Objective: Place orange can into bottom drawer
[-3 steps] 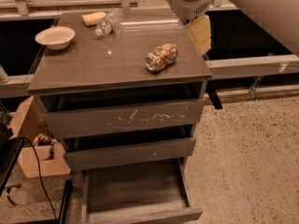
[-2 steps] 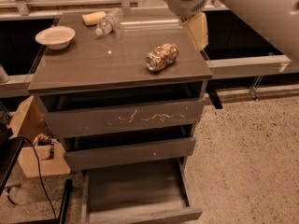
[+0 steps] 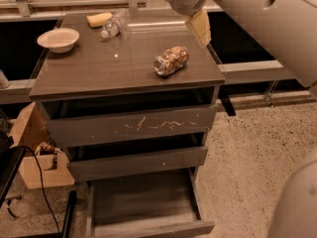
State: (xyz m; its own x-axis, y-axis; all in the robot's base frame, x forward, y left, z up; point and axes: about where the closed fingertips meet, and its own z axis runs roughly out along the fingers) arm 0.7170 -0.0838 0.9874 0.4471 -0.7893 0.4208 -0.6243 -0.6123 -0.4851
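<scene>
One orange can [image 3: 172, 60] lies on its side on the cabinet top [image 3: 99, 71], front right. The gripper [image 3: 199, 26] hangs just beyond it; it is fully open. Grip across the can's middle, then lower it into the open bottom drawer [image 3: 143, 198].

Only real difference: the tan-tipped gripper [image 3: 199, 27] on the big white robot arm [image 3: 257, 24] now sits a touch further left and higher in the view than a second ago. That puts the mottled orange-and-gold metal drink can [image 3: 171, 61], lying down-left of the gripper, slightly closer to it sideways than before.
</scene>
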